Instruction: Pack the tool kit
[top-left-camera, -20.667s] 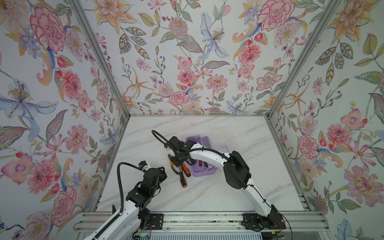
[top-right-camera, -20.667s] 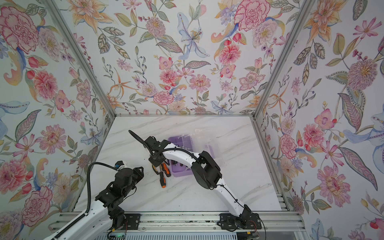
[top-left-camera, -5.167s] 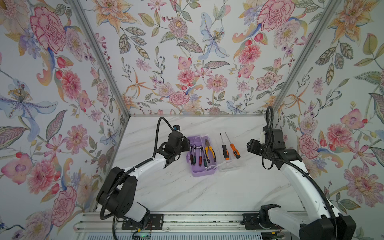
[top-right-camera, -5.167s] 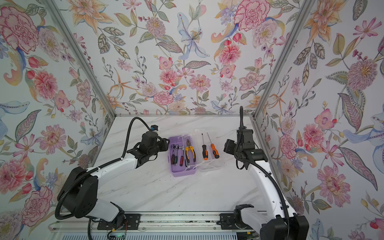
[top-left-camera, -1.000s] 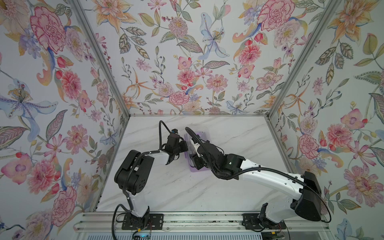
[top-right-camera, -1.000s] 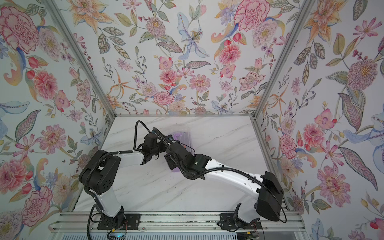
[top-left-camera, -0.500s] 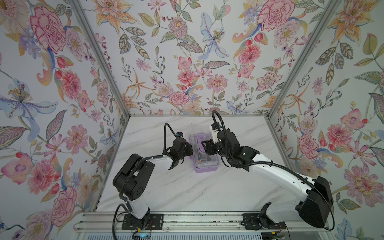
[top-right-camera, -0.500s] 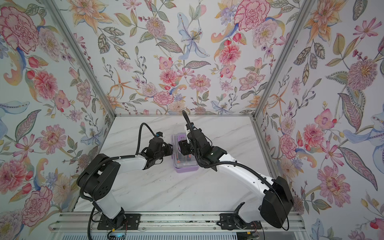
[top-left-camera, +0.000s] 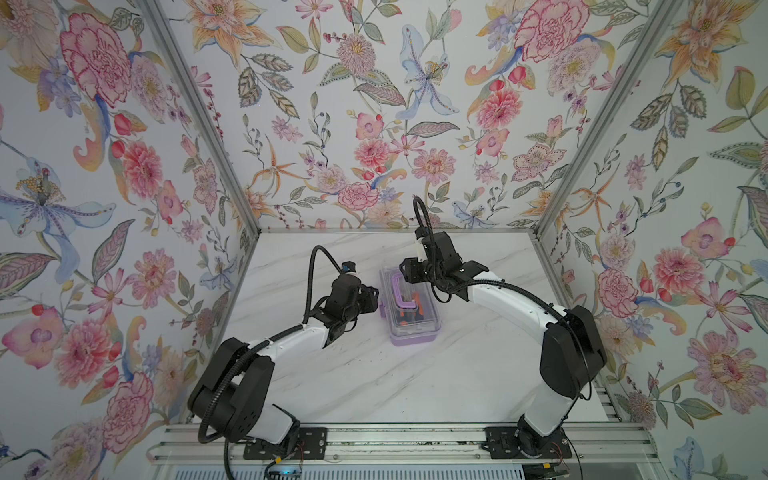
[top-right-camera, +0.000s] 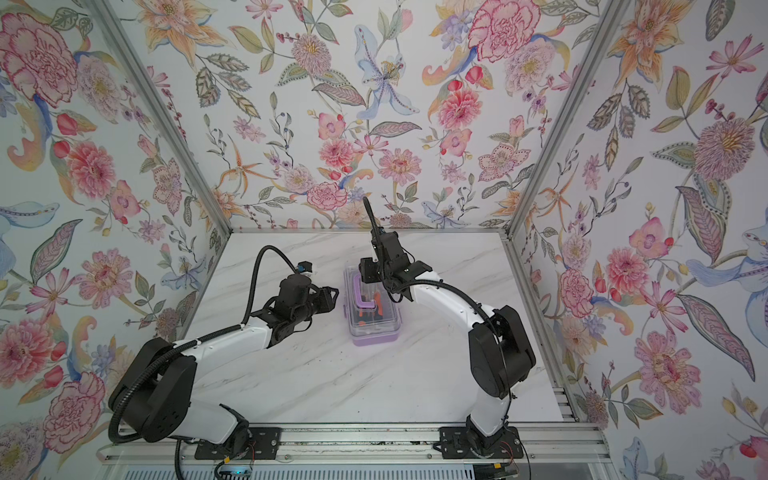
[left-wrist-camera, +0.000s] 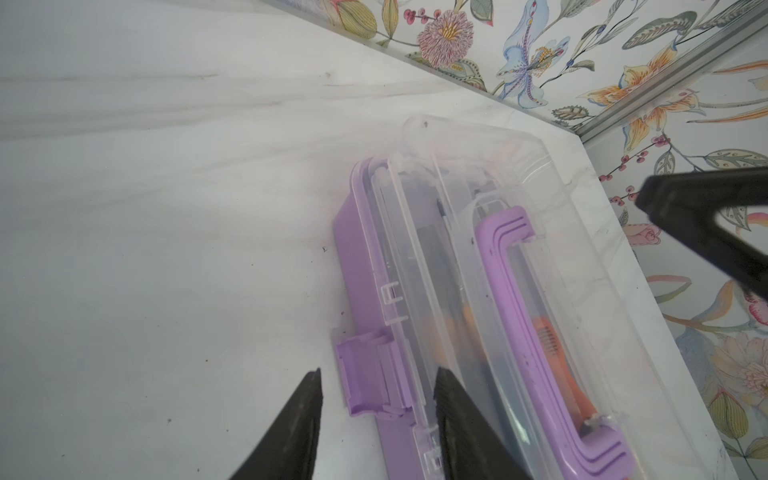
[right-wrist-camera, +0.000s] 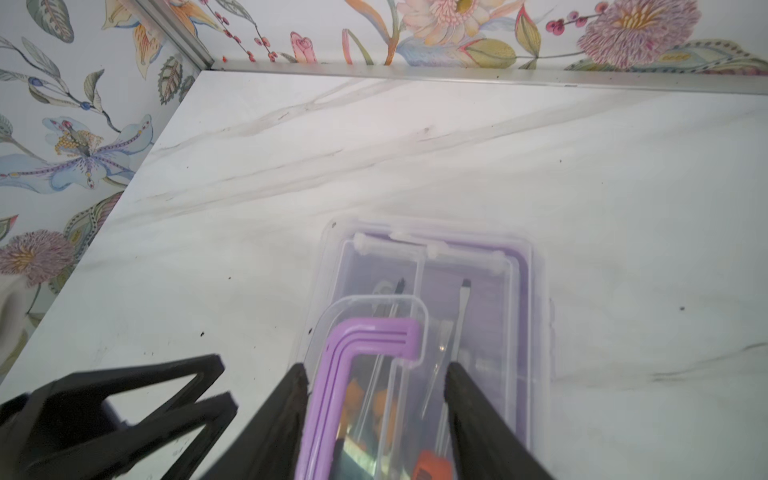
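I see L gripper w/ jaws apart, in the air short of the purple side latch, nothing between them. Tool kit box sits abt mid bench, clear lid down, orange screwdrivers inside. R gripper has jaws apart, up in the air over the box's far end, clear of the purple handle.

Lilac box, floral walls, perhaps orange handles
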